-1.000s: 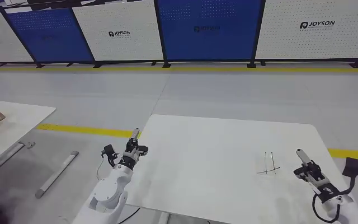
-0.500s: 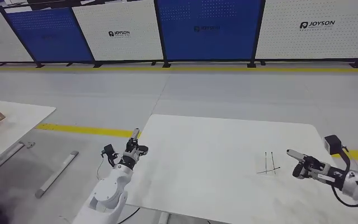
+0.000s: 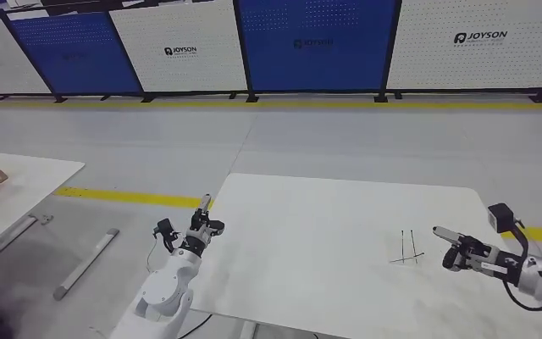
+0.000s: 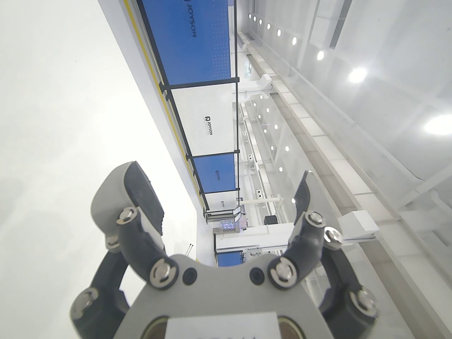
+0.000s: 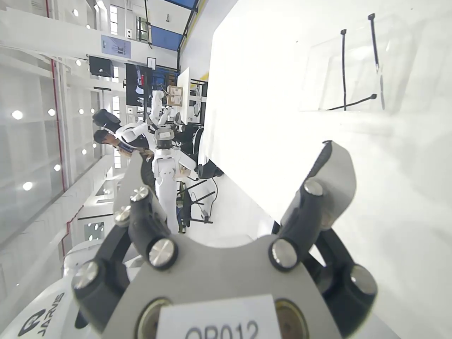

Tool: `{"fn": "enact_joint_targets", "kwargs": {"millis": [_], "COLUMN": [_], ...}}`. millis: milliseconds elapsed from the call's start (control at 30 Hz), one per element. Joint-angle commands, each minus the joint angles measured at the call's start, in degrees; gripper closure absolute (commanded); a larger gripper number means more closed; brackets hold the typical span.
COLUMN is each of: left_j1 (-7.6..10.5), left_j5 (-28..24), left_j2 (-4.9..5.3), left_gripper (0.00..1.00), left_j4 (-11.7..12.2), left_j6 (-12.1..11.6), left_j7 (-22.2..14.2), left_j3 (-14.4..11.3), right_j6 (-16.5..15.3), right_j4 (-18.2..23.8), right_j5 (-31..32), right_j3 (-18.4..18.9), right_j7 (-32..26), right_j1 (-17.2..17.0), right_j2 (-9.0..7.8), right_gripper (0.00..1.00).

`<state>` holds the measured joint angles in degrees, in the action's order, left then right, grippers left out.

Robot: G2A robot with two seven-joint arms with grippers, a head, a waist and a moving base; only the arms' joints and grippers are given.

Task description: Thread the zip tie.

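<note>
My right gripper (image 5: 231,156) is spread wide, holding nothing. The black zip ties (image 5: 344,72) lie on the table (image 5: 282,135) just ahead of it. I can barely make out something clear beneath them. My left gripper (image 4: 219,174) is also wide open and empty.

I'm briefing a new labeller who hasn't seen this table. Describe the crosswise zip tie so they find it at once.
On the white table, look at the side by the right gripper, where three black zip ties lie together. Two ties lie side by side, pointing away from the robot. The crosswise zip tie alone slants across their near ends.
</note>
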<state>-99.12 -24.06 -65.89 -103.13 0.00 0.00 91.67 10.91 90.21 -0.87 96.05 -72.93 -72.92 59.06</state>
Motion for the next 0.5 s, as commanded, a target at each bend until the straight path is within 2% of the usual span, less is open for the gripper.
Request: {"fn": "enact_joint_targets", "kwargs": {"millis": [0,133,200,300,467], "left_j1": [0.00,0.00,0.00,0.00,0.00], "left_j5": [0.00,0.00,0.00,0.00,0.00], "left_j2": [0.00,0.00,0.00,0.00,0.00], "left_gripper": [0.00,0.00,0.00,0.00,0.00], "left_j4": [0.00,0.00,0.00,0.00,0.00], "left_j6": [0.00,0.00,0.00,0.00,0.00], "left_j7": [0.00,0.00,0.00,0.00,0.00], "left_j3": [0.00,0.00,0.00,0.00,0.00], "right_j6": [0.00,0.63,2.14,2.47,1.61], "right_j4": [-0.01,0.18,0.77,-0.49,-7.45], "right_j5": [0.00,-0.96,0.26,0.09,-2.29], "right_j3": [0.00,-0.34,-1.34,-6.33,-15.73], "right_j7": [-0.01,-1.38,-5.81,-6.71,-6.71], "right_j1": [0.01,0.40,3.50,6.83,12.53], "right_j2": [0.00,0.00,-0.43,-1.08,-2.79], "right_gripper": [0.00,0.00,0.00,0.00,0.00]}}
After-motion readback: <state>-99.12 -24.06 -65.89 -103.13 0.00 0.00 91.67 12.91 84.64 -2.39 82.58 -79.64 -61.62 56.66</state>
